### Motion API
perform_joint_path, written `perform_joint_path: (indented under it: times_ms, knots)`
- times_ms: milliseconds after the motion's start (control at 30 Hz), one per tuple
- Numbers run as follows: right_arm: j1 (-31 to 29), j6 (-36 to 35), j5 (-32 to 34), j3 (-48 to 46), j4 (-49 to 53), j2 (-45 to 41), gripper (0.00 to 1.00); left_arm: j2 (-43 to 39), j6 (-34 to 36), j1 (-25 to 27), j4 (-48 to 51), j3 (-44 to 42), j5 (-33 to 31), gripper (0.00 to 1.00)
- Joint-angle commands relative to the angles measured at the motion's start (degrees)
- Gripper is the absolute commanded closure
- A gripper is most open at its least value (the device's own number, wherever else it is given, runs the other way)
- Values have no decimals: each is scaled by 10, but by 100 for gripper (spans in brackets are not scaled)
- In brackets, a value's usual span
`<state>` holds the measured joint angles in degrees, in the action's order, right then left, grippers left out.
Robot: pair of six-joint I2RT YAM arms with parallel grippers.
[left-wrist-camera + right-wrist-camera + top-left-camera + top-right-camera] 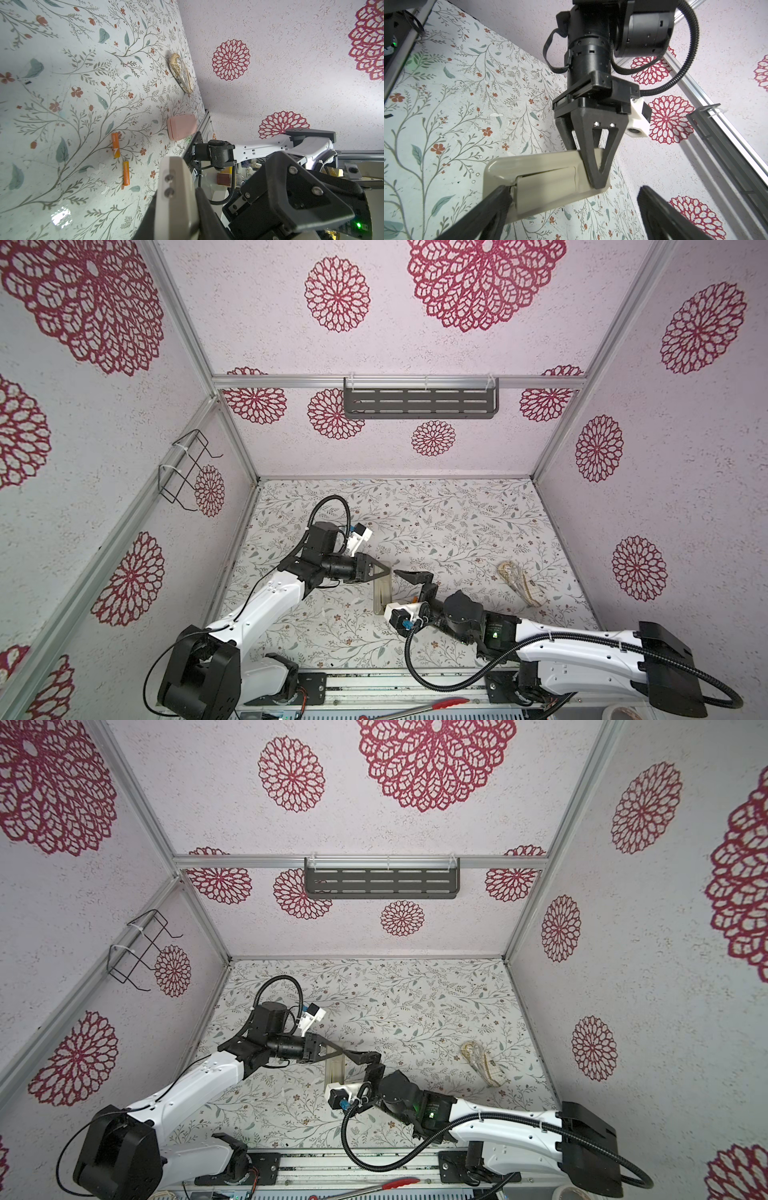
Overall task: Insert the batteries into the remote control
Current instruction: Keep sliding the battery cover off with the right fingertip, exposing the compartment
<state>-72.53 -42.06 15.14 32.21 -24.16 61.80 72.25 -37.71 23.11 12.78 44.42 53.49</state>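
Tabletop (52,54) batteries (115,145): both in left wrist view, a bit of orange in top left external view; left fingers (588,149) grip remote (539,163), right fingers (479,216) released.

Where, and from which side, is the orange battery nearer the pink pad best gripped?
Grip that battery at mid-length, across its round body, coming straight down from above. It lies flat on the table, so only its two long sides are open to a pinch. Its ends are small, and the other battery lies close off one end, apart from it.
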Motion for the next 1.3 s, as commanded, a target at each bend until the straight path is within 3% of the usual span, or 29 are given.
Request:
perform_joint_path:
  times_ms: [0,1267]
  knots:
    - [3,-6,-2,-2,-17,-1,1,-11,2,-8,-8,6,14,100]
    - [0,-11,0,11,-9,0,1,-11,1,-10,-13,2,17,100]
